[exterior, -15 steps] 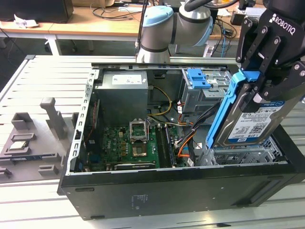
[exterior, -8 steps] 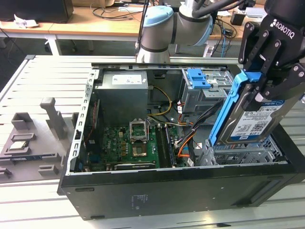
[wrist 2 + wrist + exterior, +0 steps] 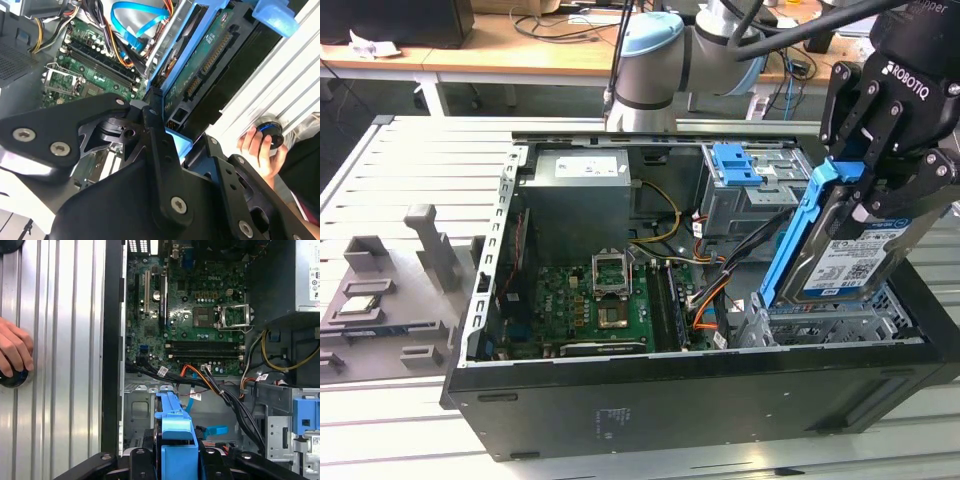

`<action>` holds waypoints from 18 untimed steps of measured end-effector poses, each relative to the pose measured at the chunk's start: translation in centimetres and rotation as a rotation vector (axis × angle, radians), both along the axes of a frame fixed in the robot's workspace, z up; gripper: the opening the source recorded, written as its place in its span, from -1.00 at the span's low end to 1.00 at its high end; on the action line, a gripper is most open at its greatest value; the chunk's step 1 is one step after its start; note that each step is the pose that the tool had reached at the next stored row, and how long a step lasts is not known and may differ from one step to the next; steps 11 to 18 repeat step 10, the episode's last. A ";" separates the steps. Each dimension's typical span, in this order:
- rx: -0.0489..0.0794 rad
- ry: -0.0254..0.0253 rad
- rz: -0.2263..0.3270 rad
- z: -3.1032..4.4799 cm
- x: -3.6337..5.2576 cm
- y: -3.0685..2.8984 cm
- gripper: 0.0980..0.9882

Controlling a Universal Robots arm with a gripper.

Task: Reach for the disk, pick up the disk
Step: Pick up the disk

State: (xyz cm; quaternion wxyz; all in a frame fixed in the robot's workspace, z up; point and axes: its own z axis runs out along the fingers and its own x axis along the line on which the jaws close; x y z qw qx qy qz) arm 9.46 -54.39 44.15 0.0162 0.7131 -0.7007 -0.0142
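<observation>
One claw (image 3: pixel 872 185) does all the work at this moment, and it is closed on the disk (image 3: pixel 840 255), its black fingers (image 3: pixel 855 110) pinching the upper end of the bright blue frame so that the drive hangs below them. That end grip looks chosen because the blue frame gives a firm edge to pinch while most of the labelled face stays free; this is a judgement, not something the frames prove. The disk sits directly beneath the claw, tilted steeply, with its long axis running from the claw down toward the drive bay (image 3: pixel 840 320) at the near corner of the open computer case (image 3: pixel 620 410). Its lower end is still at or just above the bay's metal walls, and whether it touches them I cannot tell. The silver face with the barcode label looks outward in the exterior view, while the second wrist view shows the other side, the green circuit board with its connector (image 3: pixel 207 62), stretching away from the claw. In the first wrist view the blue frame (image 3: pixel 175 435) is seen edge-on, leading away from the claw toward the motherboard (image 3: pixel 200 305). Off to one side of the claw, beyond the case wall, a person's hand (image 3: pixel 14 352) rests on a dark round knob on the slatted table (image 3: pixel 60 315), well apart from the disk.
</observation>
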 end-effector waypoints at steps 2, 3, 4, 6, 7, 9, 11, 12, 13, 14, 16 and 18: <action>0.000 0.0001 0.000 -0.08 0.22 0.08 -0.39; 0.000 0.0002 0.000 -0.08 0.23 0.07 -0.39; 0.000 0.0002 0.000 -0.08 0.23 0.08 -0.39; 0.000 0.0002 0.000 -0.08 0.24 0.08 -0.39; 0.000 0.0001 0.000 -0.08 0.24 0.08 -0.39; 0.000 0.0002 0.000 -0.08 0.24 0.08 -0.39; 0.000 0.0001 0.000 -0.08 0.24 0.08 -0.39; 0.000 0.0001 0.000 -0.08 0.24 0.08 -0.39; 0.000 0.0001 0.000 -0.08 0.24 0.08 -0.39; 0.000 0.0001 0.000 -0.08 0.24 0.08 -0.39; 0.000 0.0001 0.000 -0.08 0.24 0.08 -0.39; 0.000 0.0001 0.000 -0.08 0.24 0.08 -0.39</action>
